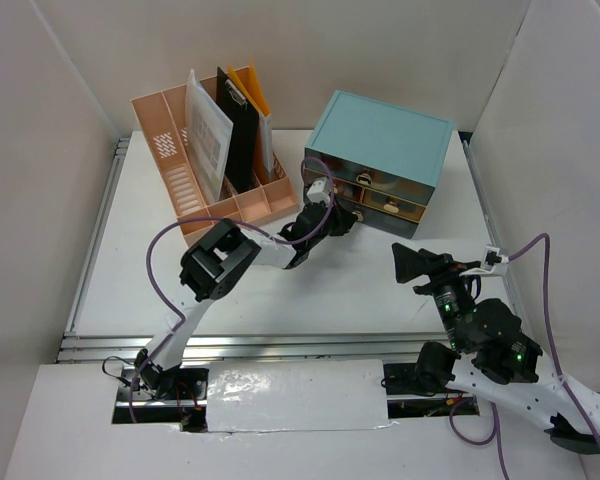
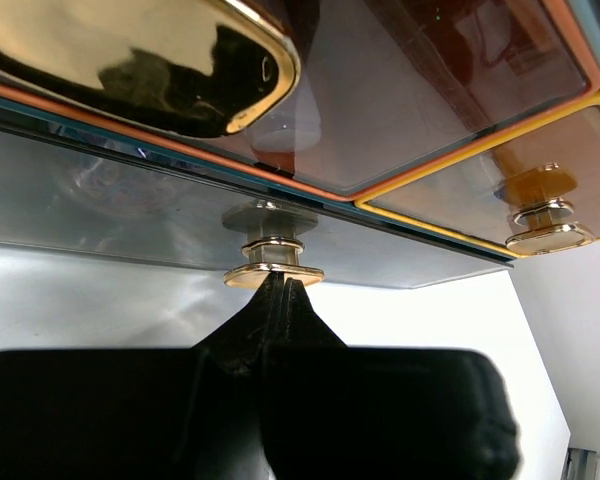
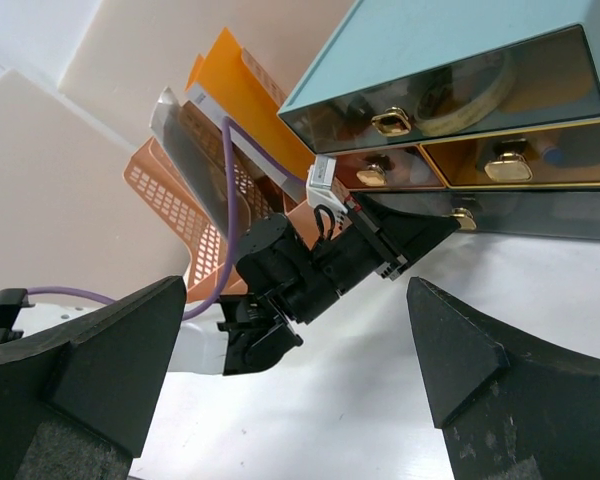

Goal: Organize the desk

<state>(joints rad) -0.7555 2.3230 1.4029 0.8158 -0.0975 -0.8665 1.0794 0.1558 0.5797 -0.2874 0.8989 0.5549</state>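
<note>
White panel walls enclose the white flat counter (image 1: 380, 300) with aluminium rails, carrying a teal box-shaped drawer cabinet (image 1: 380, 135). Right claw (image 1: 405, 265) gapes wide. Left claw (image 2: 280, 292), pinched together, merely touches the bottom drawer's small gold knob (image 2: 273, 272); pulling could slip off.

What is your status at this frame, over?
Left tool shut, tips at round gold knob, bottom drawer of teal drawer cabinet. Right tool open, empty, over white flat desk. Nothing else before that drawer.
</note>
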